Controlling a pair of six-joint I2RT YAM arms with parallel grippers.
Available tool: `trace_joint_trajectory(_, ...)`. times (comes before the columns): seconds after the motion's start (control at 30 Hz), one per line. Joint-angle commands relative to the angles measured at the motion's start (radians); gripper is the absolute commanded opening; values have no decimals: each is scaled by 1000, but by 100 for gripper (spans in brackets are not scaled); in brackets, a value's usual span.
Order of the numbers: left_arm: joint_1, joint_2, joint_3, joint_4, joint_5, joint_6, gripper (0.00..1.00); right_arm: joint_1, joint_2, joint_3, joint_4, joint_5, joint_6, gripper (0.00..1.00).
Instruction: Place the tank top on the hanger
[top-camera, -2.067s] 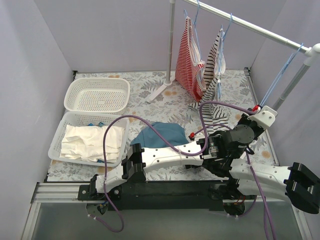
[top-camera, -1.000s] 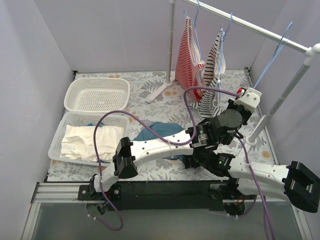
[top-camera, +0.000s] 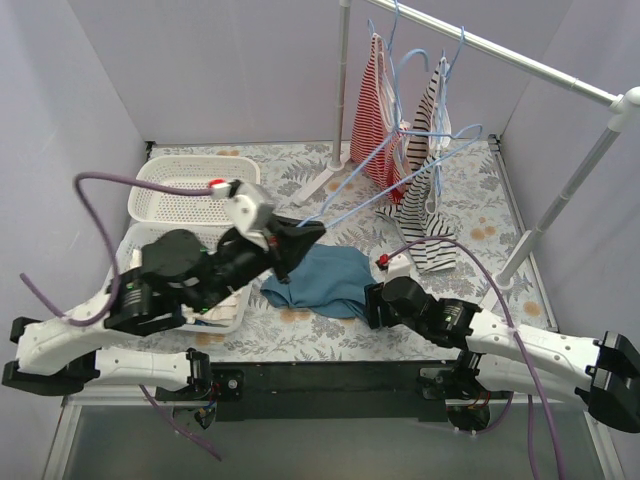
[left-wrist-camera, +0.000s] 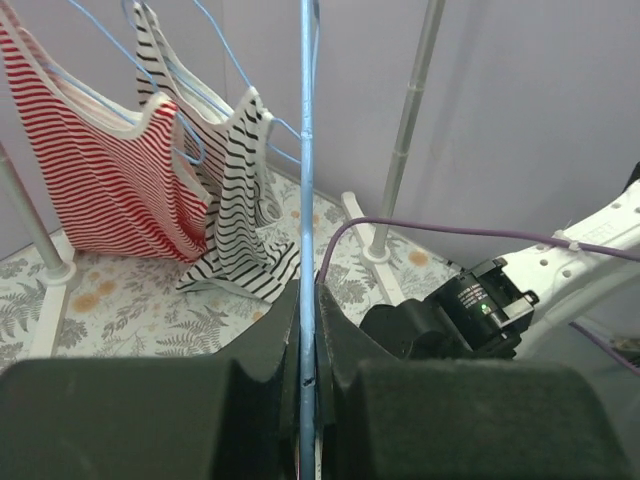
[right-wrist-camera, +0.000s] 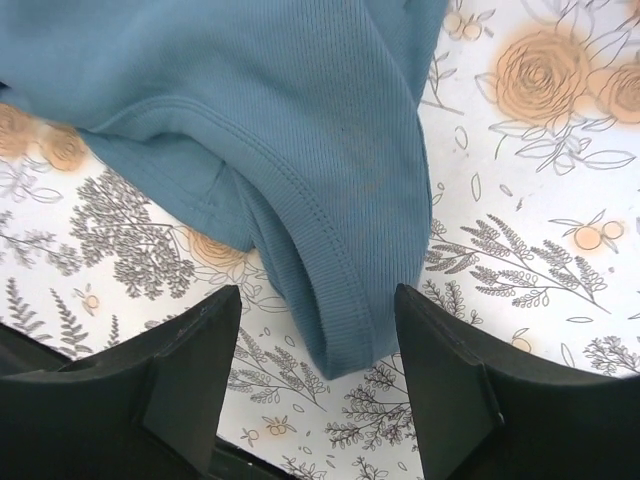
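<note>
Left claw (left-wrist-camera: 306, 330) is clenching the hanger (left-wrist-camera: 306, 180). Right claw (right-wrist-camera: 312, 300) is hovering released over the tank top (right-wrist-camera: 300, 100) hem. White baskets (top-camera: 185, 190) are sitting left of the left claw; contents mostly hidden.

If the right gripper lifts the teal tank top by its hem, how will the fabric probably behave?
Probably floppy: the tank top lies crumpled with a folded hem, so it should sag and drape. It looks like thin ribbed knit, likely light. The right gripper, open over the hem, may pinch two layers.
</note>
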Motion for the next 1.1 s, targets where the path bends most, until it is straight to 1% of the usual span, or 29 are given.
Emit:
trace_joint_trajectory(0.0, 1, -150, 13, -163, -28, -49, 0, -2, -81, 82, -49, 52, -5, 71)
trace_joint_trajectory(0.03, 2, -181, 24, -225, -35, -57, 0, -1, -90, 87, -60, 79, -5, 71)
trace_joint_trajectory(0.1, 1, -201, 32, -285, -58, -75, 0, -2, -98, 96, -93, 104, 1, 71)
trace_joint_trajectory(0.13, 1, -207, 35, -352, -68, -80, 0, -2, -96, 94, -106, 121, 7, 70)
trace_joint_trajectory(0.2, 2, -210, 42, -422, -91, -101, 0, -2, -84, 88, -142, 127, 33, 66)
trace_joint_trajectory(0.23, 1, -209, 44, -487, -94, -114, 0, -2, -79, 74, -152, 123, 45, 64)
trace_joint_trajectory(0.33, 1, -204, 53, -596, -88, -149, 0, -2, -85, 35, -158, 85, 74, 58)
trace_joint_trajectory(0.4, 2, -209, 56, -637, -82, -164, 0, -2, -101, 19, -149, 72, 82, 54)
trace_joint_trajectory(0.53, 2, -210, 59, -750, -71, -213, 0, -2, -113, 1, -124, 48, 87, 53)
trace_joint_trajectory(0.73, 2, -178, 55, -864, -28, -252, 0, -2, -52, -2, -114, 20, 70, 47)
trace_joint_trajectory(0.83, 1, -174, 45, -872, 7, -249, 0, -2, -24, -4, -114, 44, 67, 44)
trace_joint_trajectory(0.87, 1, -175, 41, -869, 24, -244, 0, -2, -17, -1, -112, 47, 65, 41)
trace_joint_trajectory(0.97, 2, -167, 24, -861, 66, -247, 0, -2, 16, 22, -121, 74, 61, 35)
trace_joint_trajectory(1.0, 1, -164, 18, -856, 92, -244, 0, -2, 29, 31, -130, 80, 62, 30)
trace_joint_trajectory(1.07, 1, -160, -7, -827, 106, -241, 0, -2, 36, 53, -138, 100, 62, 24)
